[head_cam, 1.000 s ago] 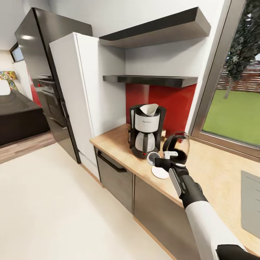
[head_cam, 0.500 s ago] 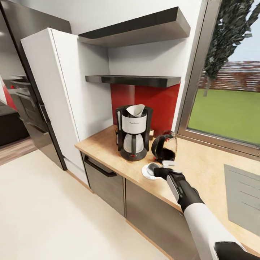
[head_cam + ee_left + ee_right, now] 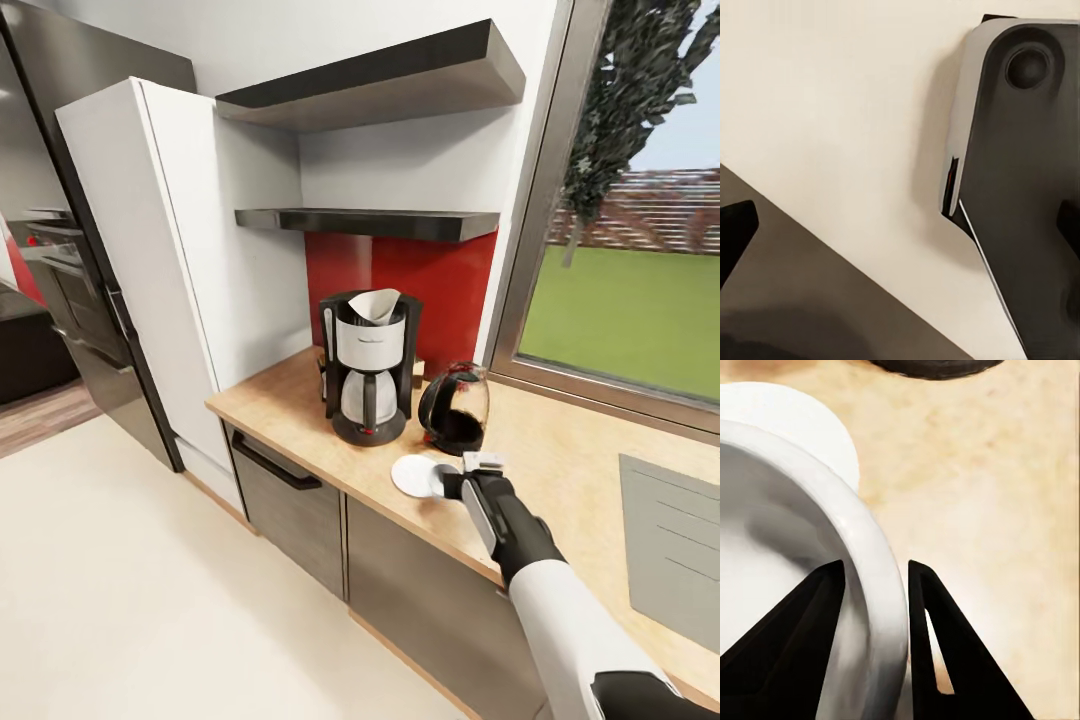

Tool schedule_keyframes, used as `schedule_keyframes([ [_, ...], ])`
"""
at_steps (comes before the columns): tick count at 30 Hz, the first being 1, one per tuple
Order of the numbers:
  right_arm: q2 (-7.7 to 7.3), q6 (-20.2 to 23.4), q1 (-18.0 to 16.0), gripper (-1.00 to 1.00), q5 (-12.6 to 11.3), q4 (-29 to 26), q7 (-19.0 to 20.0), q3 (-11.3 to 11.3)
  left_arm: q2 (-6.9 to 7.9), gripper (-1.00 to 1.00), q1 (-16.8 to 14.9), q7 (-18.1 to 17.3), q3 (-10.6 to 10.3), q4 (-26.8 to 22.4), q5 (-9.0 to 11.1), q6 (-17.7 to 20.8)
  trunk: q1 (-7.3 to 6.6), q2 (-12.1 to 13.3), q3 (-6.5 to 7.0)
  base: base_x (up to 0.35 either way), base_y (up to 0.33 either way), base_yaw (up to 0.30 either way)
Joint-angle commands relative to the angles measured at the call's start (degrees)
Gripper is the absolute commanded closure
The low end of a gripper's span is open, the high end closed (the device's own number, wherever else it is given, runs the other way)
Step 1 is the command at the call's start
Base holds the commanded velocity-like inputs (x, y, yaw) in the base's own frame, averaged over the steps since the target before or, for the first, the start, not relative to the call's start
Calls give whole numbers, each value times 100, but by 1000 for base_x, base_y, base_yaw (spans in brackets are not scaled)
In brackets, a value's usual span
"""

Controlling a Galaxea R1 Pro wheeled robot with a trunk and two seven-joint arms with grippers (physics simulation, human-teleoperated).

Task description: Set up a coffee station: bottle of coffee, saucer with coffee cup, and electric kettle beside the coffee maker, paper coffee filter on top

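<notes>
Since a second ago the small white handled coffee cup [image 3: 802,585] has lowered with the right gripper [image 3: 462,487], black fingers [image 3: 926,652] pinching its rim, sitting just right of the flat white round saucer [image 3: 415,475] on the beige wood-look countertop [image 3: 560,470]; left gripper state unclear.

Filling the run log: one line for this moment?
right gripper: shut on coffee cup rim | cup just right of saucer | beside coffee maker, electric kettle
</notes>
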Motion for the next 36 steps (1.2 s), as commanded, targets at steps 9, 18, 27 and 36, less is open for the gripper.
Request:
schedule_keyframes([
  [9, 16, 413, -4, 100, -28, -504, -35, -11, 20, -100, -3, 8, 46, 8, -52, -4, 4, -12, -13, 35, 15, 0],
  [18, 16, 488, -4, 100, -17, -617, -37, -13, 3, -100, -5, 8, 50, 11, -56, -23, 4, -12, -13, 104, 36, 0],
  [27, 16, 483, -4, 100, -20, -412, -33, -14, 4, -100, -2, 8, 46, 16, -60, -23, 4, -12, -13, 94, 71, 0],
  [36, 4, 480, -4, 100, -20, -28, -31, -19, 12, -100, 0, 8, 50, 17, -45, -23, 4, -12, -13, 79, 75, 0],
])
